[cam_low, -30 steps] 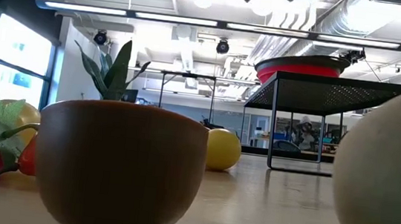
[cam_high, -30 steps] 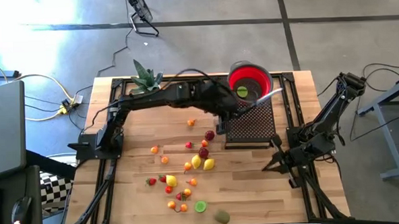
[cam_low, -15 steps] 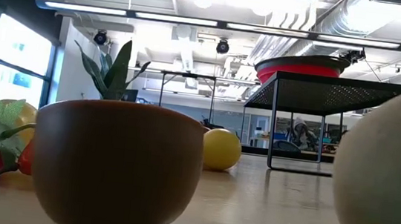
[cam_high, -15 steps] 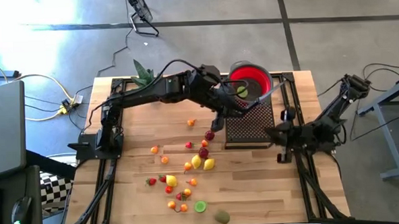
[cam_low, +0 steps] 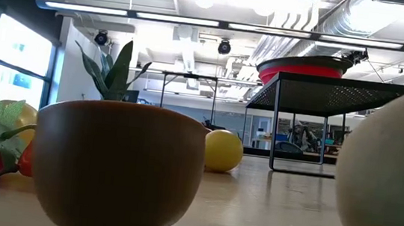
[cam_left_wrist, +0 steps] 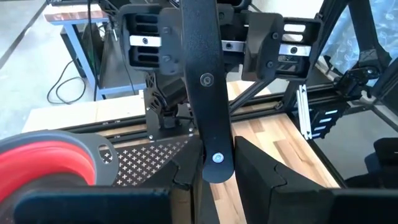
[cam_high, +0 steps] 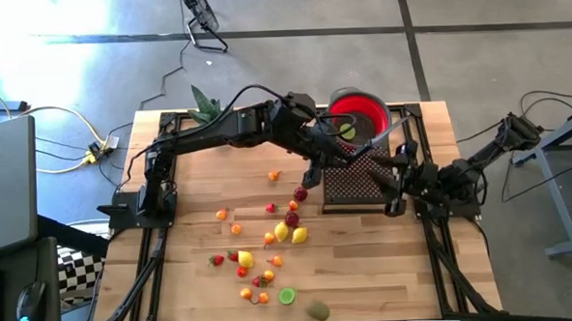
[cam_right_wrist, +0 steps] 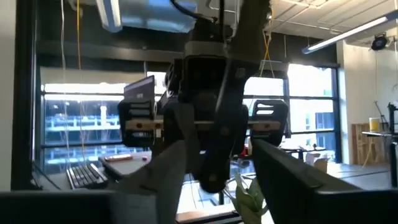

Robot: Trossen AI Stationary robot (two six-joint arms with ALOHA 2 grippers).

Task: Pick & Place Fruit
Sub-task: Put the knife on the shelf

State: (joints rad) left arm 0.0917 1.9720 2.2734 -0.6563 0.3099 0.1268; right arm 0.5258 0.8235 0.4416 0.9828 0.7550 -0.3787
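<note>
Several small fruits [cam_high: 270,241] in red, orange, yellow and green lie scattered on the wooden table. One green fruit [cam_high: 348,132] lies in the red bowl [cam_high: 359,107]. The bowl stands on the far end of a black mesh rack [cam_high: 360,184]. My left gripper [cam_high: 352,155] hangs over the rack just near of the bowl, shut on a dark flat bar with two rivets [cam_left_wrist: 208,93]. My right gripper [cam_high: 393,180] stands open at the rack's right side. It is tipped upward and faces the left gripper. Nothing shows touching its fingers [cam_right_wrist: 280,171]. My left gripper pinches the bar's rounded end [cam_left_wrist: 216,167] between its two fingers. The rest of the bar rises in front of the wrist camera, clear of the rack. I cannot tell what the bar belongs to.
A green spiky plant [cam_high: 206,111] stands at the far left of the table. In the low view a yellow fruit [cam_low: 222,150] lies mid-table, and two fruits close to the camera block much of the view. Bare wood shows near the table's left and near right edges.
My right gripper has gone from high over the table's near right toward the far edge, up beside the rack, and has tipped upward to face the left gripper. My left gripper has risen slightly and shifted toward the bowl. The fruits and the bowl have stayed put.
</note>
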